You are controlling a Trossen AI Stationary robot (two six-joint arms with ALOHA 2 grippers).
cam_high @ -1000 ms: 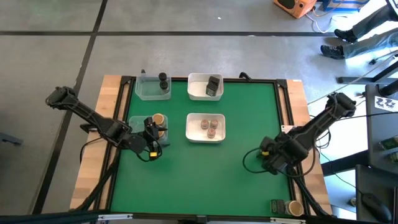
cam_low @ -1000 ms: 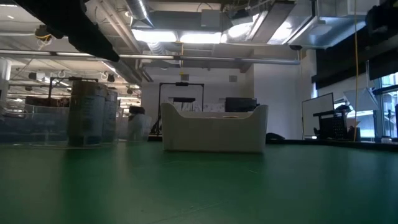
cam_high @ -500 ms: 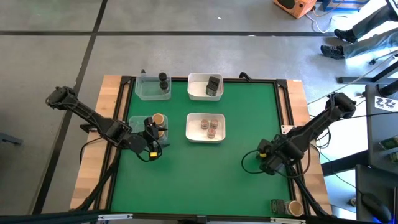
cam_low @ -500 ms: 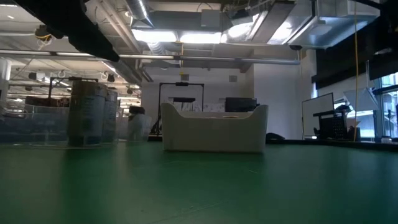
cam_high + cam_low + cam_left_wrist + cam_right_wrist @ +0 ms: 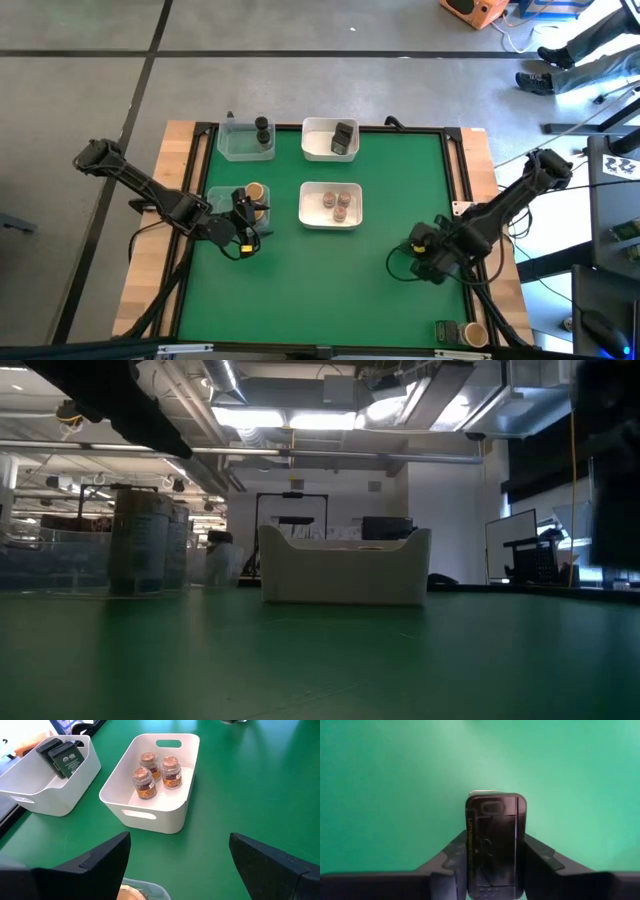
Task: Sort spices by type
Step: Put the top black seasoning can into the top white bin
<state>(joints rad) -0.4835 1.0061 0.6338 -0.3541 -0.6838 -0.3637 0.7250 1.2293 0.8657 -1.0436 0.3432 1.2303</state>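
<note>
My right gripper (image 5: 420, 250) hangs over the right part of the green mat, shut on a dark grey boxy tin (image 5: 496, 840). My left gripper (image 5: 243, 215) stands open above a clear tub (image 5: 228, 200) holding a tan-topped jar (image 5: 256, 191). Three brownish jars (image 5: 155, 772) stand in a white tray (image 5: 330, 217). More grey tins (image 5: 344, 137) lie in the far white tray (image 5: 318, 140). Black cylinders (image 5: 262, 130) stand in the far clear tub (image 5: 238, 145). My right gripper pinches the tin's two long narrow sides (image 5: 469, 851) between its two fingers (image 5: 454, 862), which lie along it. The fingers slant steeply down at the mat. The tin's rounded end sticks out past the fingertips; whether that end touches the mat, I cannot tell.
At the mat's near right corner sit another dark tin (image 5: 447, 330) and a tan-topped jar (image 5: 474, 334). Wooden boards (image 5: 150, 250) flank the mat. A wide stretch of green mat (image 5: 320, 290) lies between the arms. A person's legs (image 5: 575, 50) show beyond the table.
My right gripper has tipped more steeply downward, and its tip has swung a little toward the table's left. In the low view its dark shape now shows at the right edge.
</note>
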